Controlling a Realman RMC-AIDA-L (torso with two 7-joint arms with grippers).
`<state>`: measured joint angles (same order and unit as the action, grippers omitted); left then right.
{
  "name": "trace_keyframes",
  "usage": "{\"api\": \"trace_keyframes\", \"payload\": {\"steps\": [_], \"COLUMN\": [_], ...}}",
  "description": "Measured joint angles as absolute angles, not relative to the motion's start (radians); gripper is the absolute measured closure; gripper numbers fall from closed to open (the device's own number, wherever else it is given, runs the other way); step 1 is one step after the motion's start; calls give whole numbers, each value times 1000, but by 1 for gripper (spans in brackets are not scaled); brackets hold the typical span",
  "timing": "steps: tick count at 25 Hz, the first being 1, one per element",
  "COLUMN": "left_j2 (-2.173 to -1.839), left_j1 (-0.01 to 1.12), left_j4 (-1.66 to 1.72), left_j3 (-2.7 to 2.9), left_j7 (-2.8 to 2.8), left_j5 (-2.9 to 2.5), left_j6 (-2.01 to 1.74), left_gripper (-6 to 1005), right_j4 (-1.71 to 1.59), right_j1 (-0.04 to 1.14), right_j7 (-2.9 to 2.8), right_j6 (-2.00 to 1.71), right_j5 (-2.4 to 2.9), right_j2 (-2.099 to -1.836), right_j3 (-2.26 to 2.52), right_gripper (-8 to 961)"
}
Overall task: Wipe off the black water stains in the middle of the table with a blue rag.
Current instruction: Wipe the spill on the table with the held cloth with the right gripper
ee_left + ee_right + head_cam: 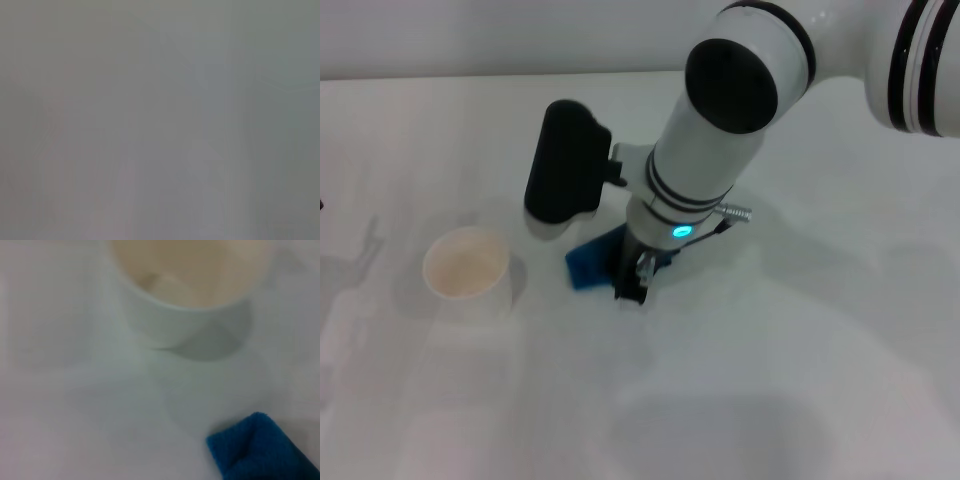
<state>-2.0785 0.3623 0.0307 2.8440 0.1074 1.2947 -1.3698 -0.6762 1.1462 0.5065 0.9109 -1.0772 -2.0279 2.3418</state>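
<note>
Right gripper presses down on the blue rag on the table, just right of the white cup; finger state can't tell.

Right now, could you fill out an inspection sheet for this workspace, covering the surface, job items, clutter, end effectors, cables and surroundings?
Surface: white table, no dark stain seen.
Job's things: blue rag pressed on the table under the right arm.
Clutter: white paper cup, upright, beside the rag on the robot's left, apart from it.
End effectors: right end effector down on the rag; left not in view.
Cables: short grey lead at the right wrist.
Surroundings: nothing seen.
</note>
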Motion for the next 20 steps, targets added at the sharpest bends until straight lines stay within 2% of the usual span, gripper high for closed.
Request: {"api": "trace_keyframes", "payload": {"steps": [20], "left_j2": [-2078], "left_j1": [357], "left_j4": [25], "left_j3": [2844], "left_j7": [107], "left_j5": [1299], "left_j6": [-1371], "left_gripper": [111], "right_j4": [-557], "right_j1": [1155], "right_j7": [317], "right_j6": [885], "right_j5": [-750], "right_j2": [-2028], "right_j3": [2132], "right_gripper": [897]}}
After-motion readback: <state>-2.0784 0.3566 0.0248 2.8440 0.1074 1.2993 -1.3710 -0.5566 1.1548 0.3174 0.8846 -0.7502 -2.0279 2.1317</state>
